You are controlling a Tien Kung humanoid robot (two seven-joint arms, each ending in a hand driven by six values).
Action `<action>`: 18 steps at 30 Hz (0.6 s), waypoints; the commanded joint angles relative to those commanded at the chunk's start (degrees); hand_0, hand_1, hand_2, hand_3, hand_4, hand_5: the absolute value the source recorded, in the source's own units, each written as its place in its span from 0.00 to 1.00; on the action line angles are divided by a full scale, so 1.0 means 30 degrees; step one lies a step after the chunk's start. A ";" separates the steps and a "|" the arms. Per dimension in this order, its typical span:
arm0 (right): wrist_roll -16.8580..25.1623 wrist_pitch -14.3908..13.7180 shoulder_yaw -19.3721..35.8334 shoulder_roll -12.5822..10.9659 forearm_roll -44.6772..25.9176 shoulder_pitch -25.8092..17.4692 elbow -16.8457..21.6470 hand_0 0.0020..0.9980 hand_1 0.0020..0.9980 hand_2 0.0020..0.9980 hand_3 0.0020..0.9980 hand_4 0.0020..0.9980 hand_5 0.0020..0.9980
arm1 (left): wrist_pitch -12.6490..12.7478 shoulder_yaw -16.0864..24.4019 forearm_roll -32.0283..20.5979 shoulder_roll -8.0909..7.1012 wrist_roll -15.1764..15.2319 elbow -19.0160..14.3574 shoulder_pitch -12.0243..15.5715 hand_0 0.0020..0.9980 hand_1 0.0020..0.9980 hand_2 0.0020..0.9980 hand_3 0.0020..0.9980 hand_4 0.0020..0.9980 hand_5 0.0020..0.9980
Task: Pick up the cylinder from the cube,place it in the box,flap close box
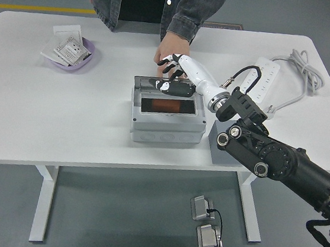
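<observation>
From the head view, the grey plastic box (167, 113) sits mid-desk, its long side running left to right. Through its opening a reddish-brown cylinder (168, 106) lies flat inside, its long axis left to right. The clear flap lid (152, 82) leans low over the back of the opening. The right hand (177, 80), white with black fingertips, rests on the lid with fingers spread, holding nothing. Just behind it a person's hand (170, 48) touches the white desk (46, 116). A lilac bowl (77, 54) of packets sits far left; a white power strip (264, 81) lies right.
</observation>
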State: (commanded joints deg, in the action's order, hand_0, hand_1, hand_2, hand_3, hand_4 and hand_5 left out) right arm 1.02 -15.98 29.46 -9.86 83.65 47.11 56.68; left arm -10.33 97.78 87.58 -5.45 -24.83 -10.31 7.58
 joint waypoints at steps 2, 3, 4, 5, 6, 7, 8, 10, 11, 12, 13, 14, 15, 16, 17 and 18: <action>-0.0322 0.0043 -0.0028 -0.0246 0.0371 -0.0235 0.0651 0.63 0.49 0.62 0.69 0.82 0.52 | -0.0003 -0.0006 -0.0028 0.0028 0.0012 0.0000 0.0024 0.78 0.78 0.75 0.59 0.70 0.08; -0.0510 0.0046 0.0050 -0.0355 0.0689 -0.0405 0.1012 0.63 0.49 0.62 0.69 0.82 0.52 | -0.0003 -0.0010 -0.0053 0.0032 0.0018 0.0000 0.0041 0.78 0.78 0.75 0.59 0.70 0.08; -0.0671 0.0009 0.0173 -0.0438 0.1036 -0.0581 0.1342 0.63 0.49 0.62 0.69 0.82 0.52 | -0.0001 0.0000 -0.0058 0.0035 0.0021 0.0000 0.0058 0.78 0.78 0.75 0.59 0.70 0.08; -0.0807 -0.0064 0.0305 -0.0502 0.1365 -0.0750 0.1631 0.61 0.49 0.62 0.69 0.81 0.51 | 0.0001 0.0009 -0.0062 0.0040 0.0019 0.0000 0.0075 0.78 0.78 0.75 0.59 0.70 0.08; -0.0910 -0.0150 0.0424 -0.0545 0.1609 -0.0898 0.1864 0.61 0.49 0.62 0.69 0.81 0.51 | 0.0004 0.0026 -0.0062 0.0048 0.0016 0.0000 0.0095 0.78 0.78 0.75 0.59 0.70 0.08; -0.1012 -0.0263 0.0596 -0.0589 0.1893 -0.1097 0.2153 0.61 0.49 0.62 0.69 0.81 0.51 | 0.0003 0.0037 -0.0059 0.0061 0.0007 0.0000 0.0116 0.78 0.78 0.75 0.59 0.70 0.08; -0.1086 -0.0353 0.0741 -0.0620 0.2109 -0.1262 0.2387 0.61 0.49 0.62 0.69 0.81 0.51 | 0.0002 0.0044 -0.0065 0.0075 -0.0002 0.0000 0.0135 0.78 0.78 0.75 0.59 0.70 0.08; -0.1221 -0.0498 0.1003 -0.0672 0.2468 -0.1580 0.2822 0.61 0.49 0.62 0.69 0.81 0.51 | 0.0000 0.0048 -0.0086 0.0099 -0.0018 0.0000 0.0168 0.78 0.78 0.75 0.59 0.70 0.08; -0.1311 -0.0558 0.1132 -0.0685 0.2662 -0.1755 0.3058 0.61 0.49 0.62 0.69 0.80 0.51 | -0.0002 0.0052 -0.0100 0.0116 -0.0029 0.0000 0.0189 0.78 0.78 0.75 0.59 0.70 0.08; -0.1383 -0.0591 0.1208 -0.0685 0.2797 -0.1866 0.3207 0.61 0.49 0.62 0.69 0.80 0.51 | -0.0008 0.0043 -0.0110 0.0128 -0.0038 0.0000 0.0202 0.78 0.78 0.75 0.59 0.70 0.08; -0.1482 -0.0628 0.1278 -0.0679 0.2946 -0.2000 0.3389 0.61 0.49 0.62 0.69 0.80 0.51 | -0.0012 0.0034 -0.0127 0.0145 -0.0041 0.0000 0.0216 0.78 0.78 0.75 0.59 0.70 0.08; -0.1558 -0.0652 0.1299 -0.0672 0.3039 -0.2086 0.3509 0.61 0.49 0.62 0.69 0.80 0.51 | -0.0011 0.0030 -0.0140 0.0156 -0.0036 0.0000 0.0225 0.78 0.78 0.75 0.59 0.70 0.08; -0.1630 -0.0680 0.1303 -0.0663 0.3123 -0.2163 0.3616 0.61 0.49 0.62 0.69 0.80 0.51 | -0.0013 0.0021 -0.0152 0.0164 -0.0032 0.0000 0.0233 0.78 0.78 0.75 0.59 0.70 0.08; -0.1701 -0.0713 0.1290 -0.0653 0.3202 -0.2240 0.3726 0.61 0.49 0.62 0.69 0.80 0.51 | -0.0015 0.0013 -0.0162 0.0171 -0.0030 0.0000 0.0242 0.78 0.78 0.75 0.59 0.70 0.08; -0.1762 -0.0731 0.1249 -0.0651 0.3256 -0.2311 0.3844 0.61 0.48 0.62 0.68 0.79 0.51 | -0.0013 0.0027 -0.0150 0.0172 -0.0032 0.0000 0.0250 0.78 0.78 0.75 0.59 0.70 0.08; -0.1831 -0.0741 0.1182 -0.0657 0.3316 -0.2389 0.3982 0.61 0.48 0.62 0.68 0.79 0.51 | -0.0010 0.0047 -0.0127 0.0169 -0.0033 0.0000 0.0260 0.78 0.78 0.75 0.59 0.70 0.08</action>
State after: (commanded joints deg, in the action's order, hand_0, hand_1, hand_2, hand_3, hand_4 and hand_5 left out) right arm -4.47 -18.20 33.01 -11.83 93.60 39.94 68.63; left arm -10.36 97.92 87.20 -4.94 -24.93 -10.31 8.36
